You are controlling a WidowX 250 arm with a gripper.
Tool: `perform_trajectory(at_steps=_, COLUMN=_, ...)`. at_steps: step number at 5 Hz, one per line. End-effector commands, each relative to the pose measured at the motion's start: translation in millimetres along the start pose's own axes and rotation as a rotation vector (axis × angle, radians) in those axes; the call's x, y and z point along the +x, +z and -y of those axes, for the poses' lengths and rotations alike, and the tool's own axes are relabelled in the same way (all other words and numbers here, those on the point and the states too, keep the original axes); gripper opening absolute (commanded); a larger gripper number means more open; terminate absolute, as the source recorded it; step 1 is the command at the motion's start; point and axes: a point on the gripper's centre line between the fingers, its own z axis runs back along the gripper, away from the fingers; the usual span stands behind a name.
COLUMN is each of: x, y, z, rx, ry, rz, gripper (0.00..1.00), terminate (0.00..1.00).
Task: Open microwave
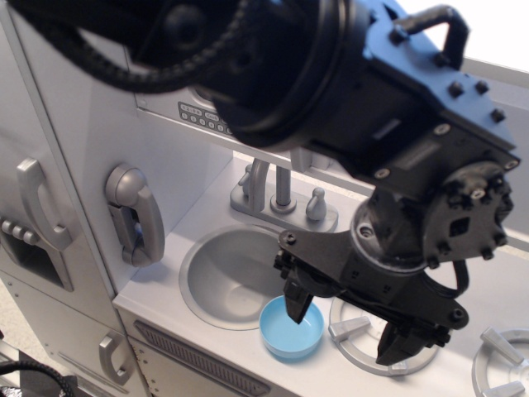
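Black and bulky, the arm (331, 83) fills the upper frame, and its gripper (351, 318) hangs over the counter (165, 310) with jaws apart, holding nothing. One fingertip (297, 310) sits over a blue bowl (289, 331) — touching or not, I cannot tell. A round sink (223, 277) lies just left of the bowl, the faucet (281, 194) behind it. Up behind the arm, the microwave (202, 116) is mostly hidden (only a row of small buttons shows). A silver phone (136, 215) hangs on the grey wall at left.
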Motion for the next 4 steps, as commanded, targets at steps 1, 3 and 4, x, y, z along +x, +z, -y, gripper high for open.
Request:
perform_trajectory(at_steps=1, x=0.0, y=0.0, z=0.0, rx=0.000, ry=0.000, rz=0.000, gripper=1.00, terminate=0.00)
perform_trajectory(at_steps=3, x=61.7, y=52.7, z=-37.9, rx=-0.052, ry=-0.006, rz=0.077, gripper=1.00, terminate=0.00)
perform_trajectory(at_steps=4, x=83.5, y=61.6, z=-56.9, rx=-0.092, ry=-0.012, rz=0.099, gripper=1.00, terminate=0.00)
